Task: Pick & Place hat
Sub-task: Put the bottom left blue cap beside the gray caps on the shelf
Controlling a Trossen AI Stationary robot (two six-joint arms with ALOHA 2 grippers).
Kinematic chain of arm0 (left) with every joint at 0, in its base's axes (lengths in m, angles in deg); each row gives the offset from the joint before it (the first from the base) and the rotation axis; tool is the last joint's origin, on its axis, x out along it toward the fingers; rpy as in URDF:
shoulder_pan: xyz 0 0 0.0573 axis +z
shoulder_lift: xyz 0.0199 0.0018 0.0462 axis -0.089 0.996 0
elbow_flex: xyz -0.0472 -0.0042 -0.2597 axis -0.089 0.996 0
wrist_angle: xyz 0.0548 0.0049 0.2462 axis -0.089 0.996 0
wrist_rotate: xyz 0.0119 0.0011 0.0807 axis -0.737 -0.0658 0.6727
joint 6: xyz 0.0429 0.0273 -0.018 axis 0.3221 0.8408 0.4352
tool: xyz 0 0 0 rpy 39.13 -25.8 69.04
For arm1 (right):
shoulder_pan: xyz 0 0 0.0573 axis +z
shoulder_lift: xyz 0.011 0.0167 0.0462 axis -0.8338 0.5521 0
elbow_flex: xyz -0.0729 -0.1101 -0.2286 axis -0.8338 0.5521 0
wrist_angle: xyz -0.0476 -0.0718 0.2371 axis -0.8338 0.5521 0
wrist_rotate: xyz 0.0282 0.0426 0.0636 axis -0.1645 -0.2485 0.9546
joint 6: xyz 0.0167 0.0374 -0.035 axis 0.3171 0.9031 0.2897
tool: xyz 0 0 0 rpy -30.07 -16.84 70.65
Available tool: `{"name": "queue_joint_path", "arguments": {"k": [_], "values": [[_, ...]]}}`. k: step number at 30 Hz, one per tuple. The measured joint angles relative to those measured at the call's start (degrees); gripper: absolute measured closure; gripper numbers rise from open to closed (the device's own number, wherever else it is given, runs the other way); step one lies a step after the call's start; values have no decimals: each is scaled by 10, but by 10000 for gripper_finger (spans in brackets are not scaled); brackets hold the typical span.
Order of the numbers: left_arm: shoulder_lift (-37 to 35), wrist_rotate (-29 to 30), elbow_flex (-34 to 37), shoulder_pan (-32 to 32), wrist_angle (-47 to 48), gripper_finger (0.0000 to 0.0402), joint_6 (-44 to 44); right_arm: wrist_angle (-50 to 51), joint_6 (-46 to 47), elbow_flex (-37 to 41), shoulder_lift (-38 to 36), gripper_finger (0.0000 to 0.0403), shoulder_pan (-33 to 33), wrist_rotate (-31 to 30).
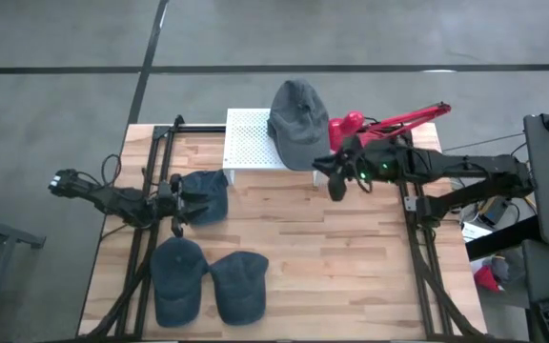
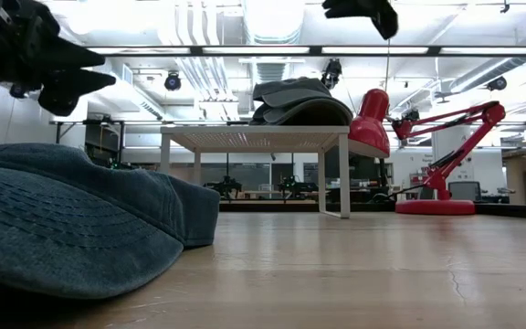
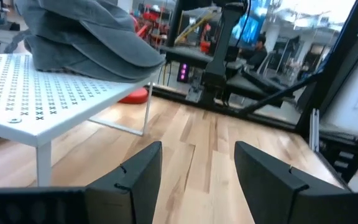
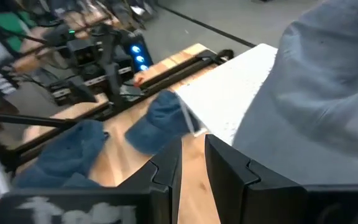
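A grey hat (image 1: 298, 124) lies brim down on the white perforated stand (image 1: 251, 143) at the table's far side; the low view shows it on top of another grey hat (image 2: 301, 102). My right gripper (image 1: 335, 183) hovers in the air just off the stand's near right corner. Only a narrow gap (image 4: 192, 165) separates its fingers, and nothing is in it. A blue hat (image 1: 208, 195) lies on the table at the left. My left gripper (image 1: 174, 208) is in the air above it, pointing level, open and empty (image 3: 197, 180). Two more blue hats (image 1: 179, 276) (image 1: 239, 284) lie near the front edge.
A red desk lamp (image 1: 389, 122) stands at the far right behind my right arm. Dark rails (image 1: 155, 181) (image 1: 417, 238) run along both sides of the table. Bare wood (image 1: 322, 257) lies between the stand and the front edge.
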Motion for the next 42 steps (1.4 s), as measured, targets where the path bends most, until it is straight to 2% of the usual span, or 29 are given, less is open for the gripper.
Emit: {"name": "queue_joint_path", "arguments": {"k": [8, 18, 26, 29, 35, 42], "values": [[100, -21, -108, 0, 108, 197, -27, -124, 7, 144, -98, 335, 31, 0], [286, -77, -305, -2, 345, 197, -93, -138, 7, 240, -175, 335, 34, 0], [391, -119, -434, -4, 452, 197, -136, -165, 13, 315, -233, 335, 34, 0], [417, -146, -470, -7, 479, 197, -177, -200, 13, 346, -256, 335, 34, 2], [467, -214, -498, -23, 518, 197, -302, -250, 27, 407, -302, 335, 34, 7], [513, -340, -500, -53, 531, 197, -498, -355, 41, 483, -347, 335, 35, 22]]}}
